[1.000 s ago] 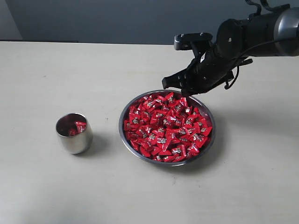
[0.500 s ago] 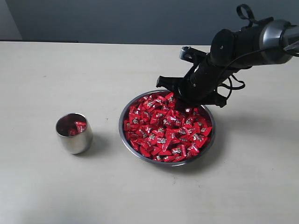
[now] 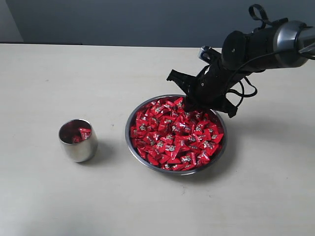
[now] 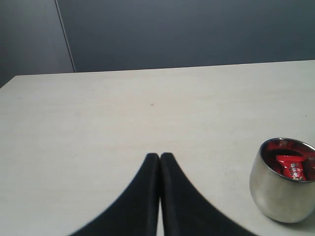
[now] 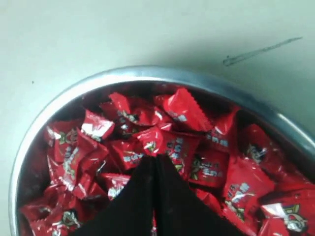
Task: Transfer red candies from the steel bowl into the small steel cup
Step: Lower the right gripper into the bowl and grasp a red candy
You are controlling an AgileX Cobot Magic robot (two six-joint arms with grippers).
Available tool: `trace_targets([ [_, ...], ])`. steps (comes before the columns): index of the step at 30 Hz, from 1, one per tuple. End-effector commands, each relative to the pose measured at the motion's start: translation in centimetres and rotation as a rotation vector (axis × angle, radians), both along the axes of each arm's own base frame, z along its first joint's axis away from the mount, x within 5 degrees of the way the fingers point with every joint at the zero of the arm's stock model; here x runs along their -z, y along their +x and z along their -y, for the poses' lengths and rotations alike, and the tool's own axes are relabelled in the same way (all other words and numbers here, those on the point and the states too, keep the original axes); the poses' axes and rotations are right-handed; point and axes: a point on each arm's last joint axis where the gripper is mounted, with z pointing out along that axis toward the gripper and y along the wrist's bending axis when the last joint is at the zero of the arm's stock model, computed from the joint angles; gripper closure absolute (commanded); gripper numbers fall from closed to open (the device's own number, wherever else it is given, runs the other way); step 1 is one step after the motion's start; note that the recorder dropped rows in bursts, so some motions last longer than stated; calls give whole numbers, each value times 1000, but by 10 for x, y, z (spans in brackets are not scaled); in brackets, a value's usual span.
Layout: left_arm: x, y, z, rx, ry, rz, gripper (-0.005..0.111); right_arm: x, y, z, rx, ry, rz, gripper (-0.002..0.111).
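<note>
1: Two hands are fitted. Which one is working, and at which step?

2: The right hand [image 3: 191, 103] is working. The step in hand is judged to be pick-up. Its tips are down among the red candies [image 3: 174, 135] at the far side of the steel bowl [image 3: 127, 133], which stands right of centre on the worktop [image 3: 74, 196].

1: State of that hand?

2: The fingers are drawn together and the tips meet on the heap. Whether a candy is pinched between them cannot be told.

1: And the left hand [image 4: 160, 156]?

2: It is fully closed and empty, facing bare worktop with the cup near. It lies outside the exterior view.

1: Next move?

2: If a candy is held, lift clear of the rim and carry it left to the small steel cup [image 3: 78, 140], which stands well apart from the bowl. Centre over the mouth, then release. The mouth is narrow, so a candy let go off-centre may land on the worktop. If nothing is held, part the fingers and grip again.

1: What does each view add?

2: The exterior view gives the layout from bowl to cup and shows the bowl heaped full, so most of the task is judged to remain. The right wrist view shows the closed tips against the wrappers, a detail too small to read from the exterior view. The left wrist view shows the inside of the cup close up, with red candies lying in it. The bowl is absent there.
</note>
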Motion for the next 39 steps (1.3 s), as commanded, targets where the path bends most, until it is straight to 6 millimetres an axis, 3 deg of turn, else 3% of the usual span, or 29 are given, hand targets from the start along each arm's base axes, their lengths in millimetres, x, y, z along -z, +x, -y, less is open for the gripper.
trace_targets([
  [1,1,0,0,-1,-4,3,106,-2,1,8,62,-53,-2,109],
  [8,1,0,0,-1,-4,3,106,-1,-2,11,87,-82,-39,109],
  [16,1,0,0,-1,-4,3,106,-6,-3,-5,54,23,-3,108],
  [18,1,0,0,-1,-4,3,106,-7,-4,-9,51,66,-15,101],
  [23,1,0,0,-1,-4,3,106,-6,-6,-10,45,78,-49,67],
  [25,1,0,0,-1,-4,3,106,-6,-7,-9,68,77,-62,61],
  [31,1,0,0,-1,-4,3,106,-5,-8,-8,107,76,-88,64],
  [39,1,0,0,-1,-4,3,106,-1,-6,8,111,-44,-109,64],
])
